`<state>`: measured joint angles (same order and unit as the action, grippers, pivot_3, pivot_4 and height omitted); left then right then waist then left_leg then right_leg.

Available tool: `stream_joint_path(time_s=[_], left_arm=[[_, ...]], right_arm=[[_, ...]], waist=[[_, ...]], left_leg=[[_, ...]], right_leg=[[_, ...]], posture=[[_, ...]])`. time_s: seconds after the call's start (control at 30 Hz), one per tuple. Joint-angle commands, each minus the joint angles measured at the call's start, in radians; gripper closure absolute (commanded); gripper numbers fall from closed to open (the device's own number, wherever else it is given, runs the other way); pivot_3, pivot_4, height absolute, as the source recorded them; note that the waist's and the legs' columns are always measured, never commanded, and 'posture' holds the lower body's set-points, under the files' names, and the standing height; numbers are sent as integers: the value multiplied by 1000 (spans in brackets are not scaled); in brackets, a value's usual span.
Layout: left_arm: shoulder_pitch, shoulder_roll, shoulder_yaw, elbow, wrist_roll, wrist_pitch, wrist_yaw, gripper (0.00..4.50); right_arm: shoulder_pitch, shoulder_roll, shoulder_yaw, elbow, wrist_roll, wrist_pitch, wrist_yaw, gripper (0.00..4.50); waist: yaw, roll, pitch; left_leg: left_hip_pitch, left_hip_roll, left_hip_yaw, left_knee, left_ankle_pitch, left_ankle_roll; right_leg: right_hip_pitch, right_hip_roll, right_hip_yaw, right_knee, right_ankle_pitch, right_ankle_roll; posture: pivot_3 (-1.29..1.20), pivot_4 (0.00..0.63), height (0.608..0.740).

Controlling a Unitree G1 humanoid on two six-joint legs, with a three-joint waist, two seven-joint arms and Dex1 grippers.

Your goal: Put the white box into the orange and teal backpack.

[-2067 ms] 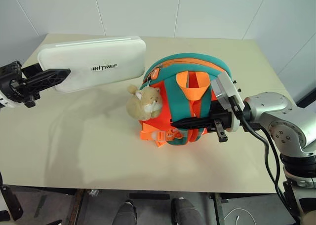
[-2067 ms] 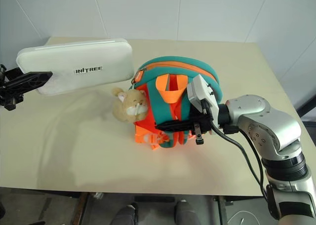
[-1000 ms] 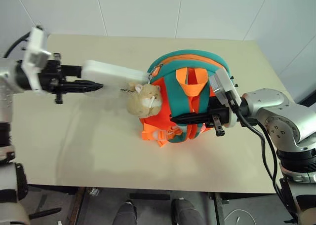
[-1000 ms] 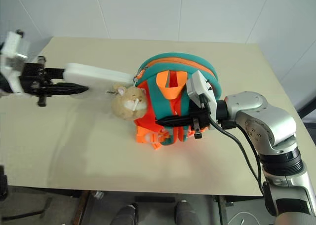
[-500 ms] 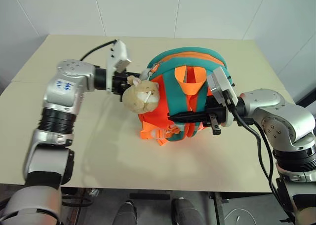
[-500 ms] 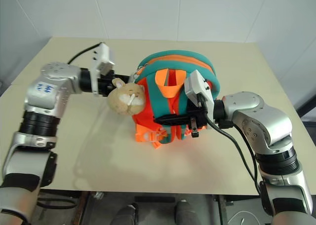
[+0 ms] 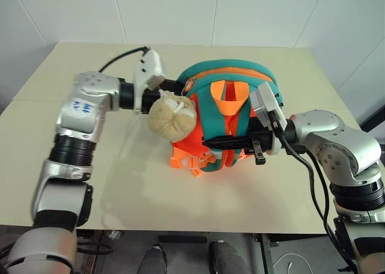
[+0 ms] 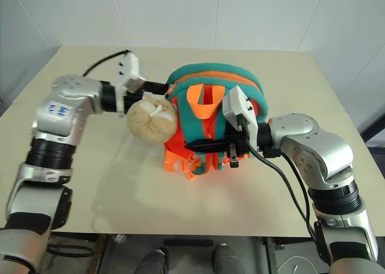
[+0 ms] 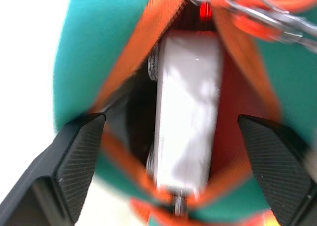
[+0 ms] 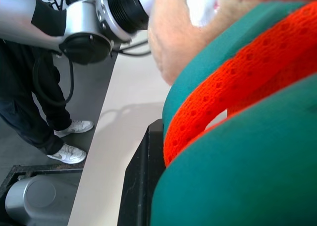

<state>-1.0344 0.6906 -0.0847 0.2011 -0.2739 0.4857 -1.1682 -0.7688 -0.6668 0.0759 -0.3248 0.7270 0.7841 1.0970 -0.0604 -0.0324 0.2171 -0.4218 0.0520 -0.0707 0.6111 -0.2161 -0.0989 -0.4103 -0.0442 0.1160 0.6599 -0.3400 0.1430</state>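
Nearly done: the box (image 9: 185, 107) sits inside the backpack (image 7: 240, 85), ahead of the spread left pincer (image 9: 178, 161), which must withdraw.

Surface (image 7: 180, 190): pale beige, matte top with straight edges, lying beneath both grippers and reaching well past them on every side.

Wall (image 7: 180, 12): white panels with thin seams, rising behind the far edge of the surface, beyond the grippers.

Person (image 10: 29, 94): dark trousers and white shoes (image 10: 69, 154), standing on a grey floor (image 10: 20, 156) off the surface's edge, well apart from the right gripper.
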Motion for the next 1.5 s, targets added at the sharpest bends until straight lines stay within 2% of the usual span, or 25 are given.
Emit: stream_joint_path(time_s=[0.03, 0.13, 0.23, 0.37, 0.5, 0.6, 1.0, 1.17, 1.33, 1.5], left_arm=[[59, 106, 84, -98, -47, 22, -48, 18], [135, 183, 148, -164, -91, 41, -77, 18], [185, 213, 187, -181, -92, 27, -48, 18], [193, 174, 232, -159, -65, -20, 82, 18], [219, 156, 253, -207, -105, 17, 128, 18], [198, 121, 237, -171, -86, 32, 190, 642], [40, -44, 91, 28, -86, 107, 171, 4460], [-15, -129, 33, 130, -66, 88, 130, 4460], [-29, -166, 7, 179, -40, 69, 127, 4460], [6, -122, 87, 84, -58, 22, 160, 4460]], right_arm=[[0, 5, -19, -41, 14, -16, -6, 4500], [0, 8, -19, -38, 13, -19, -5, 4500], [-1, 12, -14, -29, 7, -24, 0, 4500], [-10, 21, -6, -16, 0, -31, 7, 4500], [-19, 24, -1, -2, -6, -38, 11, 4500], [-23, 26, 3, 7, -9, -43, 12, 4500], [-18, 33, 0, 7, -19, -47, 10, 4500], [-9, 34, -7, -9, -16, -39, -3, 4500], [-5, 33, -10, -19, -15, -36, -13, 4500], [3, 29, -20, -32, -6, -29, -22, 4500]], waist=[[0, 0, 0], [4, 0, 0], [10, 0, 0], [16, 0, 0], [13, 0, 0], [10, 0, 0], [8, 0, 0], [7, 0, 0], [7, 0, 0], [6, 0, 0]], left_leg=[[0, 0, 0, 0, 0, 0], [0, 0, 0, 1, 0, 0], [0, 0, 0, 2, 0, 0], [0, 0, 0, 3, 0, 0], [0, 0, 0, 3, 0, 0], [0, 0, -1, 2, 0, 0], [0, 0, -1, 3, 0, 0], [0, 0, 0, 3, 0, 0], [0, 0, -1, 2, 0, 0], [0, 0, -1, 2, 0, 0]], right_leg=[[0, 0, 0, 0, 0, 0], [0, 0, 0, 0, 0, 0], [1, 0, 0, 0, 0, 0], [2, 0, 0, 0, 1, 1], [2, 0, 0, 0, 1, 1], [2, 0, 0, 0, 1, 1], [2, 0, 0, 0, 1, 1], [2, 0, 0, 0, 1, 1], [2, 0, 0, 0, 1, 1], [2, 0, 0, 0, 1, 1]], posture=[[0, 150, 740], [0, 150, 740], [0, 150, 740], [0, 150, 740], [0, 150, 740], [0, 150, 740], [0, 150, 740], [0, 150, 740], [0, 150, 740], [0, 150, 740]])
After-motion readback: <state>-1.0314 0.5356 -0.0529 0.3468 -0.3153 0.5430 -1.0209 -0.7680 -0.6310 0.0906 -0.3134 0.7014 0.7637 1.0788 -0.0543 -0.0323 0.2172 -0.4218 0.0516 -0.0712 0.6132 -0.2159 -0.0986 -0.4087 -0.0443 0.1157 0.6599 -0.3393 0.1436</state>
